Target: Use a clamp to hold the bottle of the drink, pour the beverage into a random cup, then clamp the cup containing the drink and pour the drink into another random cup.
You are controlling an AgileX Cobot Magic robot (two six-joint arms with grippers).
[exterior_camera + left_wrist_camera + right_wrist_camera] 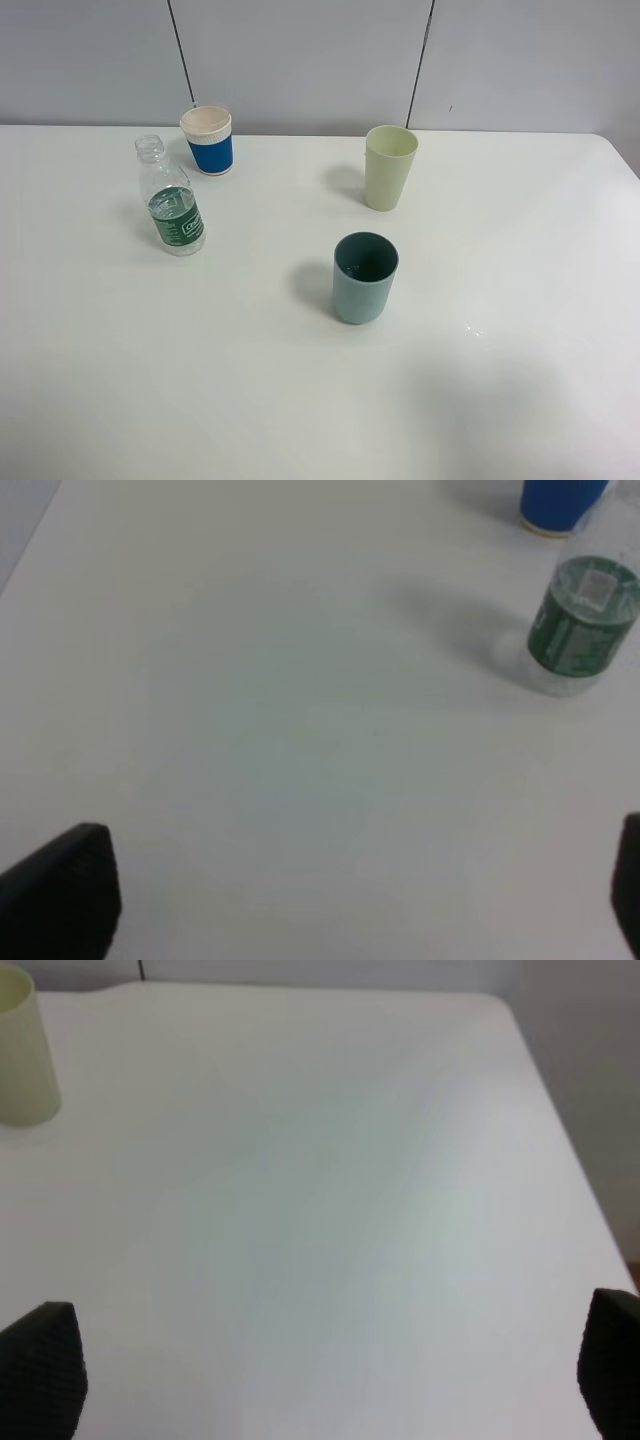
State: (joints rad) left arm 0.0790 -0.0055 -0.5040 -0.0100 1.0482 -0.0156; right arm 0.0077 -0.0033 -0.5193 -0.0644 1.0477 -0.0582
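Note:
A clear uncapped bottle [172, 205] with a green label and some liquid stands upright at the left of the white table [300, 400]. A blue cup [209, 140] with a white rim stands behind it. A pale yellow-green cup [389, 166] stands at the back right, and a teal cup [364, 277] stands in the middle. In the left wrist view the bottle [580, 625] and blue cup [560, 502] lie far from my open left gripper [360, 900]. In the right wrist view my open right gripper [330, 1380] is empty, with the pale cup [25, 1055] far off. Neither arm shows in the exterior high view.
A grey panelled wall [320, 60] runs behind the table's far edge. The table's right edge [575, 1160] shows in the right wrist view.

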